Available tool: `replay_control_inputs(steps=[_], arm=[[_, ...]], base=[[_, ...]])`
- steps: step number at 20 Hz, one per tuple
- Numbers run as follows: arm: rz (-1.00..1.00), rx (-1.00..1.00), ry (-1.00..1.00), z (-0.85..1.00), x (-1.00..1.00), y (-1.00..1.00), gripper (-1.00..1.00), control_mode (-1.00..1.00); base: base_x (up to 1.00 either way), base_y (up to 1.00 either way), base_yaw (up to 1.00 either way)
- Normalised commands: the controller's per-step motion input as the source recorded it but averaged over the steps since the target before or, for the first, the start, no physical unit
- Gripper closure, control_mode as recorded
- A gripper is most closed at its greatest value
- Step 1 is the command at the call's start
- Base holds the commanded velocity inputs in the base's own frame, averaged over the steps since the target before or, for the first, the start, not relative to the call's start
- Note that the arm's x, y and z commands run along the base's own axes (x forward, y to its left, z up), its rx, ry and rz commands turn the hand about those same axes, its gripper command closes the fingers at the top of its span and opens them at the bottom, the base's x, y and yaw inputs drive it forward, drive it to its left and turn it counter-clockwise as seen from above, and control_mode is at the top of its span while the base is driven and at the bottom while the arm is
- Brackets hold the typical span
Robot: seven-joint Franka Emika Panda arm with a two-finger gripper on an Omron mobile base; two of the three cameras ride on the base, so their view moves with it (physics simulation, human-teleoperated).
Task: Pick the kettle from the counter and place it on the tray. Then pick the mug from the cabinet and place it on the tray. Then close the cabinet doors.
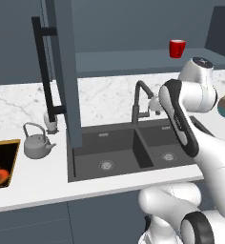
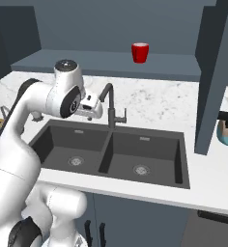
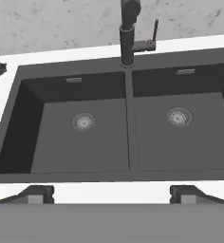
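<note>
Tray (image 1: 2, 164) is seen on the desk (image 1: 33, 183) well left of the sink (image 1: 133, 152), with the kettle (image 1: 36, 142) between them, off the tray. The mug (image 1: 177, 48) is set on the cabinet (image 1: 133, 59) shelf, above the sink's right basin. The tool (image 3: 112, 193) is held released above the sink, fingertips (image 3: 35, 193) well apart.

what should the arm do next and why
Probably swing the gripper left toward the kettle. The kettle stands on the counter beside the tray, not on it, and the mug sits in the cabinet. The gripper, fingers spread and holding nothing, hangs over the sink, so the first pick is not begun.
</note>
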Motion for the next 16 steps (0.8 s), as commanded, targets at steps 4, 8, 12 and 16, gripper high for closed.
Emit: replay_control_inputs(steps=[4,8,12,16], arm=[[-0.08,0.15,-0.51,0.08,-0.24,-0.54,-1.00,-1.00],[-0.06,0.12,-0.47,0.38,-0.08,-0.47,-1.00,-1.00],[-0.07,0.06,-0.42,0.62,-0.01,-0.39,-1.00,-1.00],[-0.13,0.02,-0.37,0.69,0.01,-0.26,-1.00,-1.00]], base=[[0.00,0.00,0.00],[0.00,0.00,0.00],[0.00,0.00,0.00],[0.00,0.00,0.00]])
